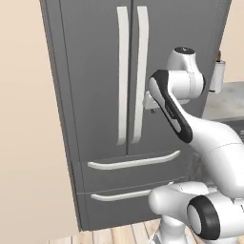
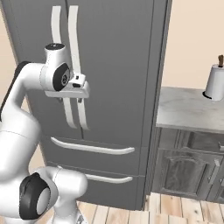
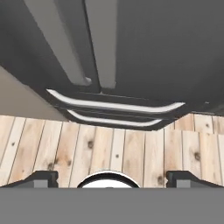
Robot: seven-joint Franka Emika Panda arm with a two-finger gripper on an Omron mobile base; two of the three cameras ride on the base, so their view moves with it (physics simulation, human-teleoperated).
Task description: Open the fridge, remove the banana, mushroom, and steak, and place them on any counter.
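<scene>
Fridge (image 1: pixel 95 95) doors are both closed, its two pale vertical handles (image 1: pixel 131 71) side by side at the centre seam. Just before the handles, the gripper (image 2: pixel 70 101) points downward, fingers spread wide, empty. Rightward, the counter (image 2: pixel 183 109) bears a paper towel roll (image 2: pixel 215 82).

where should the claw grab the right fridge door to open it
Grip the right door's long vertical handle around mid-height, approaching from the front with the open claw straddling its sides. It's a slim bar standing off the closed fridge.
</scene>
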